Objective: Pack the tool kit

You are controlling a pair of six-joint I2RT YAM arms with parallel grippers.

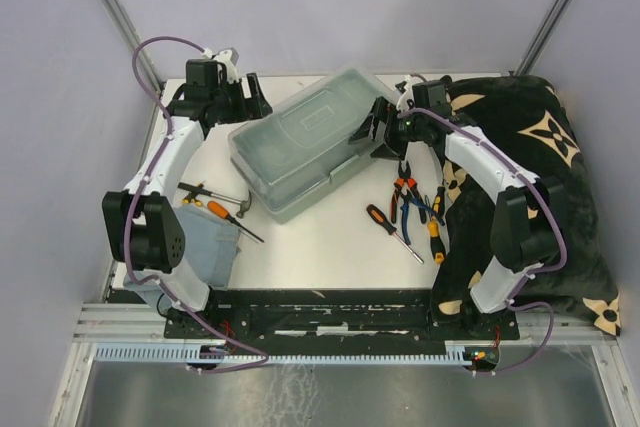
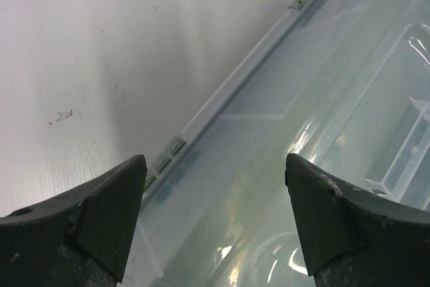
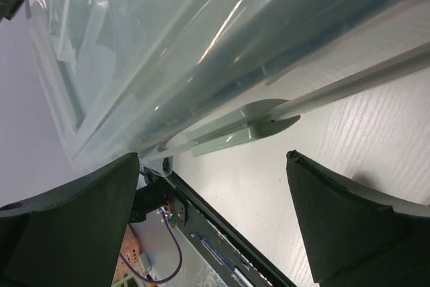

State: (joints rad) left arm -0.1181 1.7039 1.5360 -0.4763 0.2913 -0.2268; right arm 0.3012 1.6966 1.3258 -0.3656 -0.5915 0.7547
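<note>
Right now the toolbox (image 1: 305, 142) sits diagonal mid-table (image 1: 330, 257), translucent lid down and tools outside, so we judge packing hasn't begun. Our L gripper (image 2: 213, 160) hovers over its far long edge and our R gripper (image 3: 212, 155) by its right end. Both have jaws spread wide and grip nothing, prob. placed to lift the lid. Hammer (image 1: 215, 192) lies by the cloth (image 1: 210, 247), pliers (image 1: 405, 187) and screwdrivers (image 1: 385, 219) by the blanket (image 1: 520, 147).

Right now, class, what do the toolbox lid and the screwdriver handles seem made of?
Toolbox lid: likely translucent plastic, glossy; highlights streak it and inner shapes show through. Screwdriver handles: perhaps orange-and-black plastic or rubber; too small to be sure.
</note>
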